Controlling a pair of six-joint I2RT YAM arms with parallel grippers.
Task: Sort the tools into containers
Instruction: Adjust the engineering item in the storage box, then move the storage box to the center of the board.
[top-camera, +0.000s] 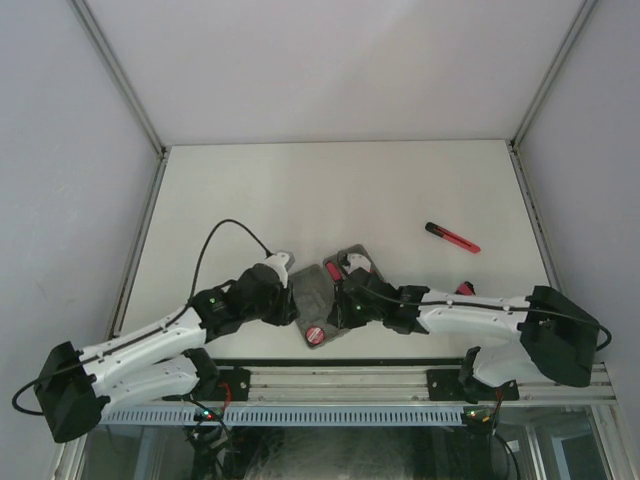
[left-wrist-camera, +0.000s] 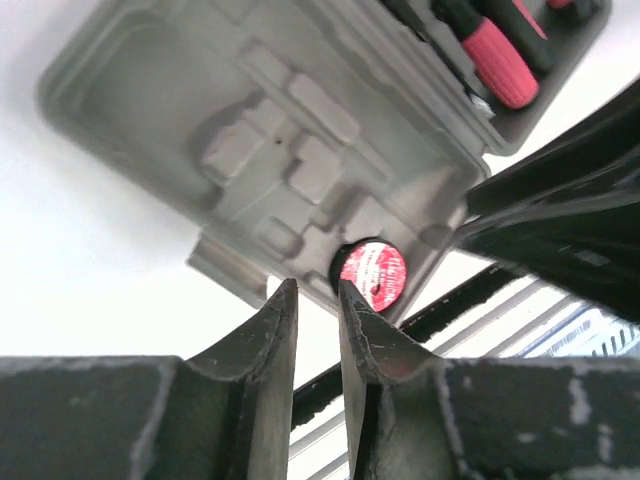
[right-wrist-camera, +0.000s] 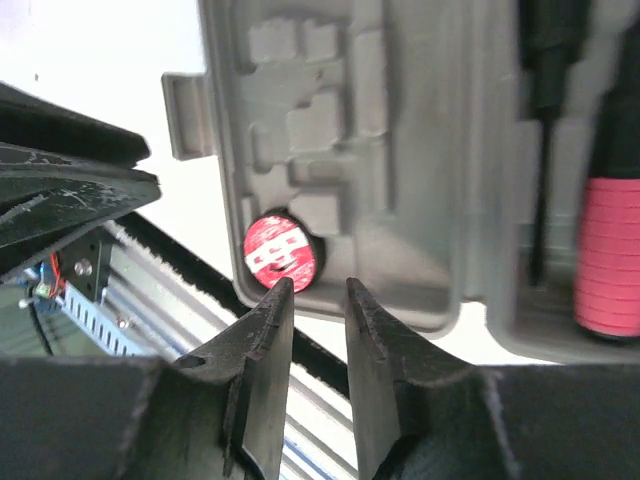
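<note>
The grey case (top-camera: 318, 292) lies open near the table's front edge, between my two grippers. Its empty moulded half shows in the left wrist view (left-wrist-camera: 250, 130) and the right wrist view (right-wrist-camera: 330, 120). A red disc in a black ring (left-wrist-camera: 373, 273) sits in the corner recess nearest me, also seen in the right wrist view (right-wrist-camera: 280, 254). Red-handled screwdrivers (left-wrist-camera: 497, 60) (right-wrist-camera: 610, 250) lie in the other half. My left gripper (left-wrist-camera: 318, 290) and right gripper (right-wrist-camera: 320, 285) hover just short of that corner, each narrowly open and empty. A slim red-black stick tool (top-camera: 452, 237) lies on the table at the far right.
A small red piece (top-camera: 463, 288) shows partly behind my right arm. The metal rail (top-camera: 330, 385) runs along the table's near edge, close under both grippers. The two arms almost meet over the case. Walls bound the table at left, right and back.
</note>
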